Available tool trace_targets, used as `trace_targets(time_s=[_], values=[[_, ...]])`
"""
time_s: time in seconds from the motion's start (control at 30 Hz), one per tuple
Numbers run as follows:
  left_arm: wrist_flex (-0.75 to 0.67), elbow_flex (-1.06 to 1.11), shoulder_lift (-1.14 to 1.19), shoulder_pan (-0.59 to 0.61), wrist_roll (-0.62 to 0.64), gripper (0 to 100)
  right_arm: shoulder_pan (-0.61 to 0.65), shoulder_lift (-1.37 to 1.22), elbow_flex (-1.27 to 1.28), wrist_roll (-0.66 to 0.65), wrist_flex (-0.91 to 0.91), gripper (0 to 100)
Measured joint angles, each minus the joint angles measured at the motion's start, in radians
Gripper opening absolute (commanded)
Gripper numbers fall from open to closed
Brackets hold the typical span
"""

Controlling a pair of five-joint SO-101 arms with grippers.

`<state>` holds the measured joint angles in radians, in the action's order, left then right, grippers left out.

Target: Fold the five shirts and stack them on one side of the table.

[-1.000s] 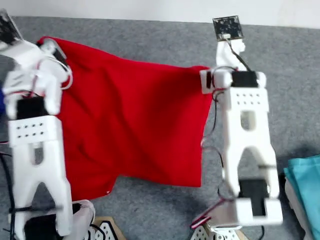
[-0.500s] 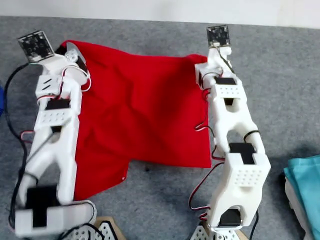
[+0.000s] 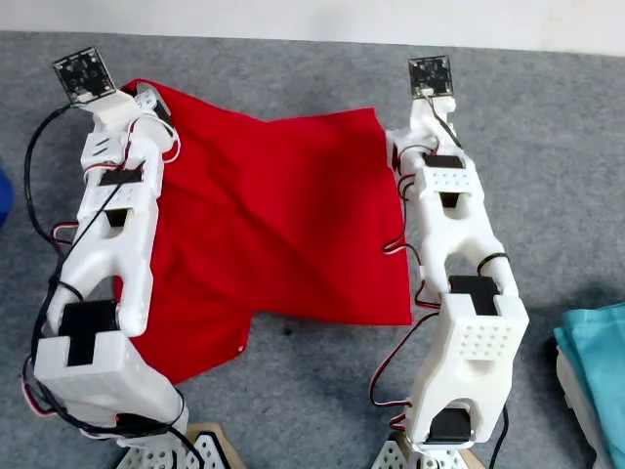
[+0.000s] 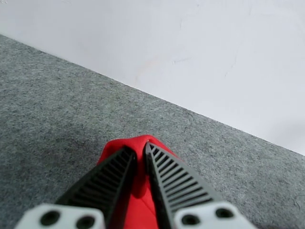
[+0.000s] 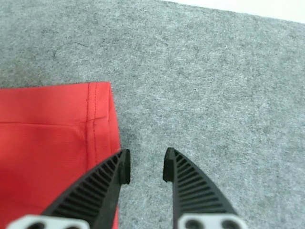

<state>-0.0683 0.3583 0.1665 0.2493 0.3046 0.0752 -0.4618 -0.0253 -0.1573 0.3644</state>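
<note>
A red shirt (image 3: 273,215) lies spread on the grey mat between my two arms in the high view. My left gripper (image 4: 139,149) is at its far left corner, shut on a fold of red shirt cloth (image 4: 138,183) well above the mat. In the high view that corner (image 3: 146,93) sits under the left arm's wrist. My right gripper (image 5: 147,155) is open over bare mat, just beside the shirt's far right corner (image 5: 97,95), with nothing between its fingers. The shirt's near edge is uneven, and one part (image 3: 195,342) trails toward the left arm's base.
A folded teal shirt (image 3: 598,362) lies at the right edge of the table. A blue object (image 3: 3,195) shows at the left edge. A white wall (image 4: 190,47) rises behind the mat's far edge. Bare grey mat (image 3: 547,147) lies right of the right arm.
Both arms came down lower, the left one still holding its corner of the shirt. The right corner, held up earlier, now lies flat beside the open right gripper. The shirt is flatter.
</note>
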Motion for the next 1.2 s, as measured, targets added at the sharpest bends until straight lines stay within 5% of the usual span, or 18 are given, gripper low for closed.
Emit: trace_targets(time_s=[0.23, 0.43, 0.8, 1.2], values=[[0.0, -0.008, 0.008, 0.0, 0.0, 1, 0.054, -0.063, -0.107, 0.057, 0.081, 11.7], [0.0, -0.008, 0.008, 0.0, 0.0, 1, 0.083, -0.264, -0.48, 0.13, 0.328, 22.0], [0.0, -0.008, 0.086, 0.041, 0.0, 1, 0.081, -0.709, -1.178, 0.173, 0.575, 20.7], [0.0, -0.104, 0.219, 0.071, 0.0, 1, 0.097, -0.799, -1.297, 0.173, 0.562, 17.7]])
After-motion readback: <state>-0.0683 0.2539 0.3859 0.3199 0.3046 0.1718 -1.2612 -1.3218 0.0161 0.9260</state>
